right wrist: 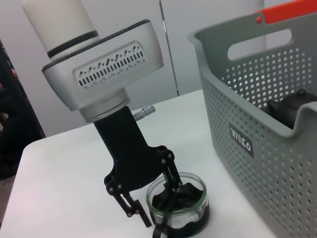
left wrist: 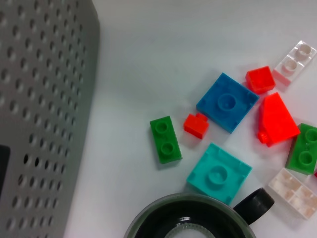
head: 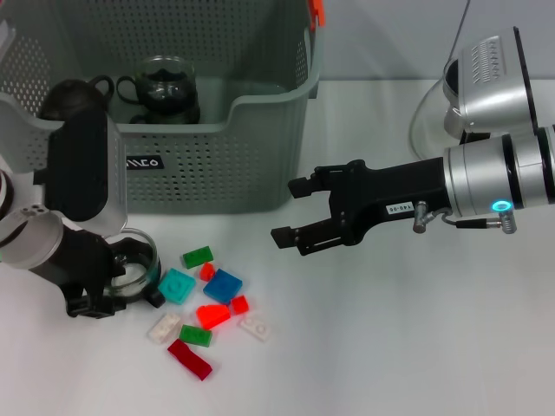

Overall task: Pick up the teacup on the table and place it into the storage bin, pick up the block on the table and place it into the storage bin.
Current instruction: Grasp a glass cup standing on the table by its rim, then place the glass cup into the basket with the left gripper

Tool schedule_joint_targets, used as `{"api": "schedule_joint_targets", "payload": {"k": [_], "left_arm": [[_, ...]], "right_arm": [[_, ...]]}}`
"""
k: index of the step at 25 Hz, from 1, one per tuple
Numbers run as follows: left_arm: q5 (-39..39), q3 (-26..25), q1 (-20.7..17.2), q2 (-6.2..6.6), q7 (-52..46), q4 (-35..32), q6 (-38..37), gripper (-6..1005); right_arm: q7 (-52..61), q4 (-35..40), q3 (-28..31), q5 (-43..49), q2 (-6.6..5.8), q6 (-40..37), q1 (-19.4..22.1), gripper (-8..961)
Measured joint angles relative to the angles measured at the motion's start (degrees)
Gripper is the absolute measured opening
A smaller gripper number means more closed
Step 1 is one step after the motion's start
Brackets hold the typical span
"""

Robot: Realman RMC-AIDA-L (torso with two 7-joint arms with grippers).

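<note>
A glass teacup [head: 140, 260] with a dark inside stands on the white table, just in front of the storage bin [head: 217, 165]. My left gripper [head: 121, 276] is down at the cup. In the right wrist view the left gripper [right wrist: 158, 203] stands open, one finger inside the teacup [right wrist: 184, 204] and the other outside its wall. Several small blocks lie right of the cup, among them a blue block [head: 223, 285], a teal one [head: 176, 284] and a green one [head: 197, 256]. My right gripper [head: 290, 211] hangs open and empty above the table, right of the bin.
Inside the bin sit a dark teapot [head: 74, 97] and another glass cup [head: 165, 87]. An orange clip [head: 317, 10] marks the bin's far right rim. The left wrist view shows the bin wall [left wrist: 44, 99], the blocks and the teacup's rim [left wrist: 163, 214].
</note>
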State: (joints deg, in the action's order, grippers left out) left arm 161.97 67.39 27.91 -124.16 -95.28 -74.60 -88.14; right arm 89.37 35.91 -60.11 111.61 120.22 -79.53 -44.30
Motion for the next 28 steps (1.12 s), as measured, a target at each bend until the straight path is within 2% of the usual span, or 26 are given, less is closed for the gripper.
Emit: {"api": "schedule_joint_targets", "payload": {"k": [11,13,28], "left_arm": [[1.0,0.2,0.5,-0.01,0.0,1.0,-0.5,263],[1.0,0.2,0.5,-0.05,0.0,1.0,-0.5,50],[0.9,0.0,0.1,-0.11,-0.3,0.5,-1.3,38]], "right_arm": [[0.7,0.1,0.0,0.0,-0.07,0.1,0.0,917],[0.7,0.2,0.0,0.0,-0.08,0.0,0.0,917],[0.7,0.1,0.1,0.0,-0.07,0.1,0.6,916]]}}
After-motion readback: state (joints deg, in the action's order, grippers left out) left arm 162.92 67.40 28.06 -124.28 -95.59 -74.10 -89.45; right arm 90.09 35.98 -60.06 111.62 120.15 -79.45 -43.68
